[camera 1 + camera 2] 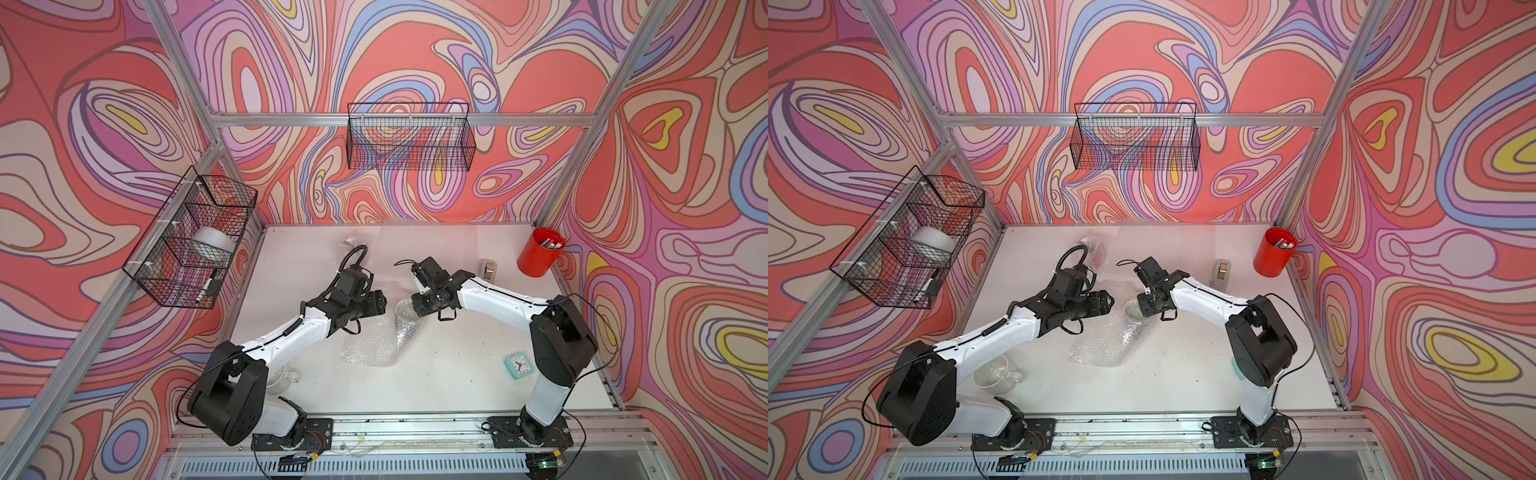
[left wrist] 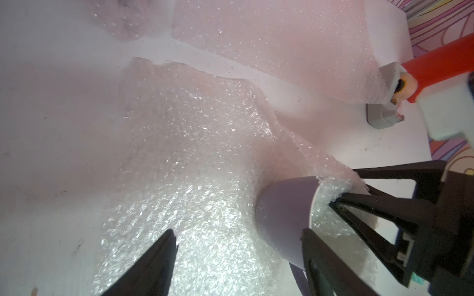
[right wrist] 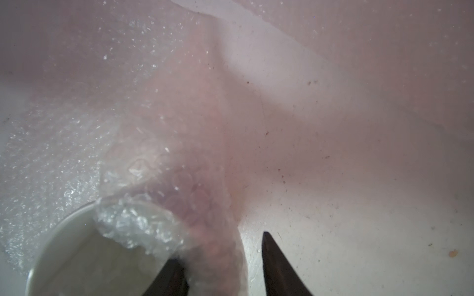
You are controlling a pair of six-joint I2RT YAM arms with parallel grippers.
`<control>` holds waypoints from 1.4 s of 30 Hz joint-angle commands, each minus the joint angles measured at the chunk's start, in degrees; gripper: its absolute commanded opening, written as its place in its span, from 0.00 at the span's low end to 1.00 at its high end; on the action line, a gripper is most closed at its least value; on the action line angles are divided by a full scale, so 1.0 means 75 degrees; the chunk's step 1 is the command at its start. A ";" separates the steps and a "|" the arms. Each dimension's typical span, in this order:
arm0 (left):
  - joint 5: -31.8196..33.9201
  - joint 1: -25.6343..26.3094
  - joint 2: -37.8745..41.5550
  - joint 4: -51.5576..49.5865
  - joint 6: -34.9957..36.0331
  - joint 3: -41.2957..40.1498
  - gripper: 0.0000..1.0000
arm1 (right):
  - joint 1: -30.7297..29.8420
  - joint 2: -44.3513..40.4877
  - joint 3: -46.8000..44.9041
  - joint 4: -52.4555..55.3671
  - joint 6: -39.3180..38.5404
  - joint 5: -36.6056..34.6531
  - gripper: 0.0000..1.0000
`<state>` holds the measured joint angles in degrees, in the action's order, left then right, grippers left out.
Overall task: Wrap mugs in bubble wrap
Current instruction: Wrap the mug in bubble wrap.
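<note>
A white mug [image 1: 404, 311] stands on a bubble wrap [image 1: 368, 343] sheet at mid-table. A fold of the wrap [image 3: 164, 205] is drawn up over its rim and into the mug [image 3: 77, 246]. My right gripper [image 3: 220, 247] straddles that rim and fold, jaws partly closed, with a gap still showing beside one finger. My left gripper [image 2: 239, 237] is open just left of the mug [image 2: 282, 212], low over the sheet [image 2: 195, 159]. A second white mug [image 1: 994, 374] sits front left, half under my left arm. A reddish bundle in wrap [image 1: 1091, 245] lies at the back.
A second bubble wrap sheet [image 1: 419, 245] lies flat at the back. A red pen cup [image 1: 540, 251], tape dispenser [image 1: 489, 270] and small clock [image 1: 517, 365] are on the right side. Wire baskets hang on the left wall [image 1: 195, 241] and back wall [image 1: 409, 137].
</note>
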<state>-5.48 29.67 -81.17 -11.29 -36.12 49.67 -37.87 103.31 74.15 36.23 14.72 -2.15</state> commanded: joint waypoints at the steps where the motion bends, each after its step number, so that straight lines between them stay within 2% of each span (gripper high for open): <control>1: 0.0624 -0.0107 -0.0228 -0.0677 0.0164 0.0428 0.80 | -0.0025 0.0320 -0.0079 0.0166 -0.0153 -0.0127 0.40; 7: 0.0645 -0.0880 -0.1067 -0.1269 0.0578 0.1093 0.79 | -0.0025 0.0319 0.0019 0.0032 -0.0826 0.0152 0.35; 12: 0.0352 -0.1429 -0.2054 -0.1471 0.1074 0.1834 0.65 | -0.0025 0.0372 0.0111 -0.0034 -0.1463 0.0297 0.31; 16: 0.0338 -0.1597 -0.2714 -0.1776 0.1328 0.2404 0.57 | -0.0028 0.0371 0.0138 -0.0172 -0.1828 0.0334 0.29; 21: 0.0164 -0.1613 -0.3227 -0.1903 0.1419 0.2741 0.56 | -0.0025 0.0464 0.0240 -0.0207 -0.1872 0.0333 0.28; 29: 0.0703 -0.1622 -0.3903 -0.2381 0.1653 0.3400 0.57 | -0.0028 0.0398 0.0160 -0.0254 -0.1814 0.0478 0.28; 36: 0.0740 -0.1665 -0.4194 -0.2528 0.1664 0.3561 0.68 | -0.0025 0.0406 0.0172 -0.0246 -0.1811 0.0522 0.27; 38: 0.0622 -0.1660 -0.4252 -0.2469 0.1653 0.3565 0.68 | -0.0025 0.0400 0.0203 -0.0237 -0.1814 0.0533 0.27; 42: 0.0396 -0.1688 -0.4375 -0.2354 0.1644 0.3561 0.58 | -0.0025 0.0429 0.0256 -0.0225 -0.1811 0.0576 0.27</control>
<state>-1.45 17.47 -112.40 -27.64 -24.60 75.24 -37.93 104.68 75.77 34.68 1.52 0.93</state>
